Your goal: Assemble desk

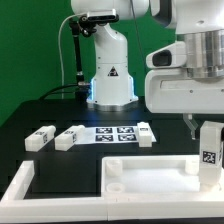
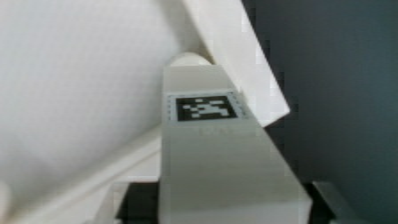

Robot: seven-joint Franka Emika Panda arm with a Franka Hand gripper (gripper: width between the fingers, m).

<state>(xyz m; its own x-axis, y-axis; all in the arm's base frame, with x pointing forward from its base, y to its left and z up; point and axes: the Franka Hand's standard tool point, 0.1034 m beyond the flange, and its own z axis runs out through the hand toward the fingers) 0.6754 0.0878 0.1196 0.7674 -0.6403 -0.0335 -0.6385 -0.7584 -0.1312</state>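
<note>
Holding a white leg upright, the pincer is clamped on its two sides. The leg has a black-and-white tag on it. It stands over a corner of the big white tabletop, on the exterior view's right. I cannot tell if they touch. The tabletop lies flat on the black worktop. Farther back, two loose legs lie beside the marker board, and another loose leg lies at its other end.

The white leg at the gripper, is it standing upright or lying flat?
Upright. In the exterior view the leg stands on end under the gripper, long side vertical, above a corner of the tabletop panel.
</note>
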